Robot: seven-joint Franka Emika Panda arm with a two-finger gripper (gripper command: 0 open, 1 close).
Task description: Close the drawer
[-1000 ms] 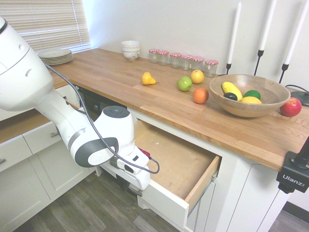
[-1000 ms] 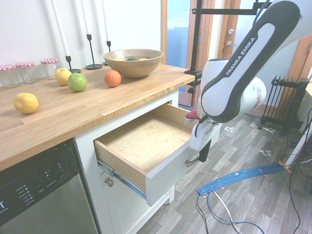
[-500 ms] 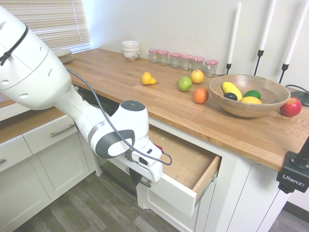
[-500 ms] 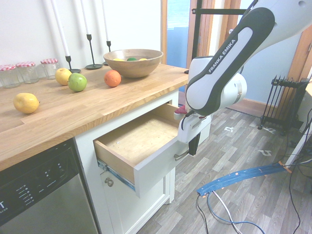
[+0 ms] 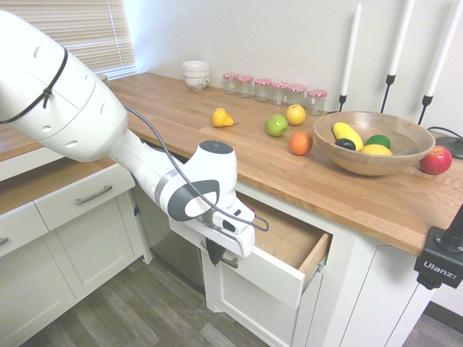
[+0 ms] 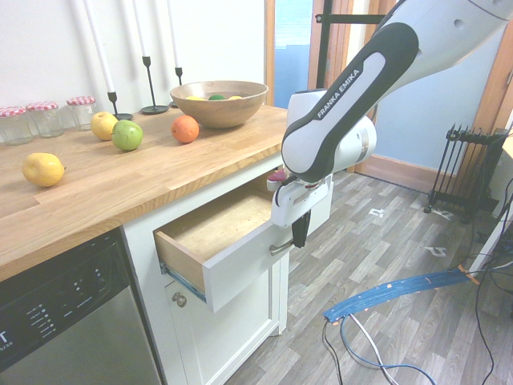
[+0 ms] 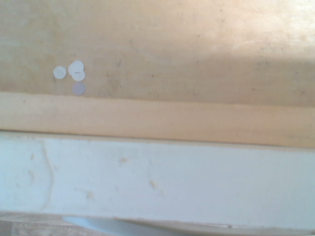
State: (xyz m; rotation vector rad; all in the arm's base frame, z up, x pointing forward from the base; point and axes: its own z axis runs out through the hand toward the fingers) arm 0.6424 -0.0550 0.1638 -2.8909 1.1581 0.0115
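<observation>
The drawer [image 5: 269,273] stands partly open under the wooden worktop, with its white front [image 6: 237,269] out from the cabinet and its brown bottom [image 7: 172,44] showing. My gripper [image 5: 215,252] is shut with nothing held, its dark fingers pointing down against the outside of the drawer front, right by the silver bar handle [image 6: 280,248]. From the other side, the gripper [image 6: 299,232] hangs in front of the drawer's right half. The wrist view looks straight down on the top edge of the white front [image 7: 157,177] and the wood rail behind it.
On the worktop [image 5: 181,116] lie loose fruit, a wooden bowl [image 5: 373,142] of fruit, jars and candlesticks. A dishwasher [image 6: 64,321] sits beside the drawer cabinet. A smaller white drawer [image 5: 79,195] is further along. A blue track [image 6: 393,290] lies on the floor.
The drawer has slid well into the cabinet, from wide open to partly open. My gripper moved with it, staying shut against the front.
</observation>
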